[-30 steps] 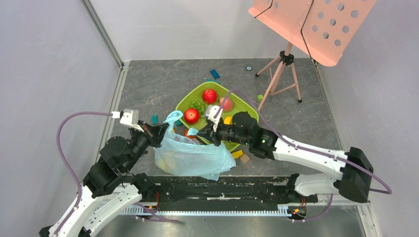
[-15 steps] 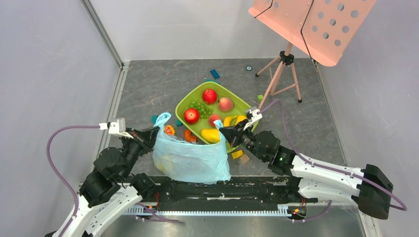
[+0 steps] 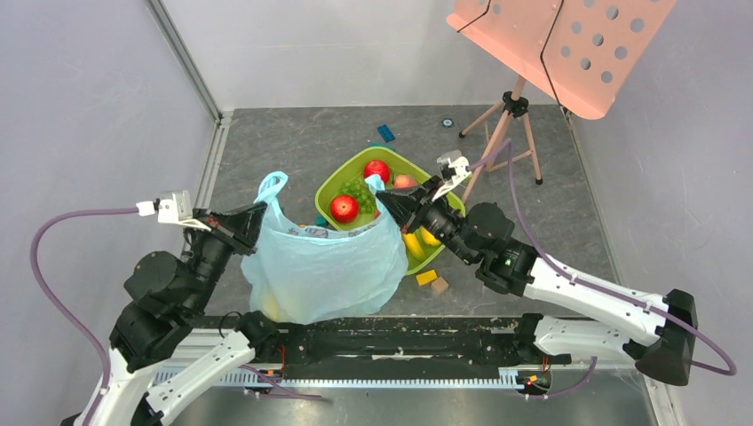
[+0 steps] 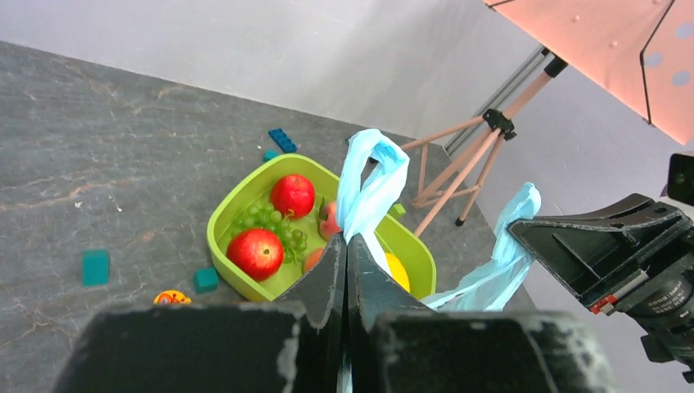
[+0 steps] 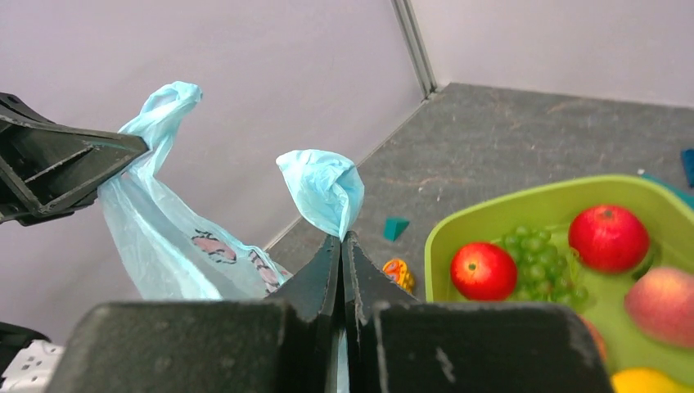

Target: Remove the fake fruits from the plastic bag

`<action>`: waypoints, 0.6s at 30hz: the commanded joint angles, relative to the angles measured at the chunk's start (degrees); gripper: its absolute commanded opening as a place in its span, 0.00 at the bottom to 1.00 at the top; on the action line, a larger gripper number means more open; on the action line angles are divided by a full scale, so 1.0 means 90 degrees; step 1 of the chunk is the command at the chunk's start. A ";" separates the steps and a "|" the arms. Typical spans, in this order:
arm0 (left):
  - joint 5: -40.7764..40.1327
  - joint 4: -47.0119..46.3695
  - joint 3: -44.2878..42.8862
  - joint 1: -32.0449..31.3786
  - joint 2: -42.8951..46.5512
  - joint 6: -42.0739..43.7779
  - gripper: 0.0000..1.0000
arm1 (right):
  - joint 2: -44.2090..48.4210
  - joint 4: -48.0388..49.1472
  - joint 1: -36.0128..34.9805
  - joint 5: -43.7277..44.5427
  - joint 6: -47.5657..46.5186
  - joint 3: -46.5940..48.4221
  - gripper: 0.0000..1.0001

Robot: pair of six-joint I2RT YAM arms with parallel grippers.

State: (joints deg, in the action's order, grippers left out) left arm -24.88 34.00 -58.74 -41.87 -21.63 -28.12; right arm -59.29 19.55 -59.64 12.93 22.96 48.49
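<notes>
The light-blue plastic bag (image 3: 315,271) hangs stretched between my two grippers. My left gripper (image 3: 253,213) is shut on its left handle (image 4: 372,176). My right gripper (image 3: 384,197) is shut on its right handle (image 5: 323,188). A faint yellow shape (image 3: 271,306) shows through the bag's lower left. Fake fruits lie in the green tray (image 3: 355,163) behind the bag: two red apples (image 3: 344,209) (image 3: 376,170), green grapes (image 3: 358,189), a peach (image 3: 405,181) and yellow pieces (image 3: 417,241). The wrist views show the same apples (image 4: 256,252) (image 5: 483,270).
A tripod (image 3: 502,133) with a pink perforated board (image 3: 559,44) stands at the back right, close to the tray. Small blocks lie about: blue (image 3: 385,133), yellow (image 3: 426,277), brown (image 3: 439,285), teal (image 4: 95,266). An orange toy (image 5: 397,273) lies beside the tray.
Both grippers have risen and moved apart with the handles. The bag has gone from hanging slumped near the floor to hanging stretched wide.
</notes>
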 commanded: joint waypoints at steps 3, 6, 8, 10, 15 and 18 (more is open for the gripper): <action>-0.0311 -0.0471 -0.0369 -0.0016 -0.0410 0.0777 0.02 | -0.0504 -0.0506 0.0005 0.0160 -0.0809 0.0989 0.00; -0.0236 -0.0637 -0.0394 -0.0016 -0.0502 0.0949 0.02 | -0.0726 -0.0610 0.0022 0.0221 -0.1039 0.1274 0.00; -0.0348 -0.0723 -0.0464 -0.0011 -0.0591 0.1052 0.02 | -0.0890 -0.0658 0.0076 0.0205 -0.1110 0.1508 0.00; -0.0501 -0.0779 -0.0615 -0.0016 -0.0694 0.1168 0.02 | -0.1099 -0.0726 0.0157 0.0065 -0.1127 0.1801 0.00; -0.1195 -0.0665 -0.1213 -0.0016 -0.1189 0.1494 0.02 | -0.1817 -0.0911 0.0457 -0.0485 -0.1087 0.2630 0.00; -0.1380 -0.0675 -0.1623 -0.0015 -0.1511 0.1746 0.02 | -0.2271 -0.0945 0.0629 -0.0829 -0.1109 0.3289 0.00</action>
State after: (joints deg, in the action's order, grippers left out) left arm -31.94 32.42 -67.75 -41.87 -32.21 -18.00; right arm -76.29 10.83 -55.59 10.02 14.11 70.46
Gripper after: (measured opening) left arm 0.032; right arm 0.007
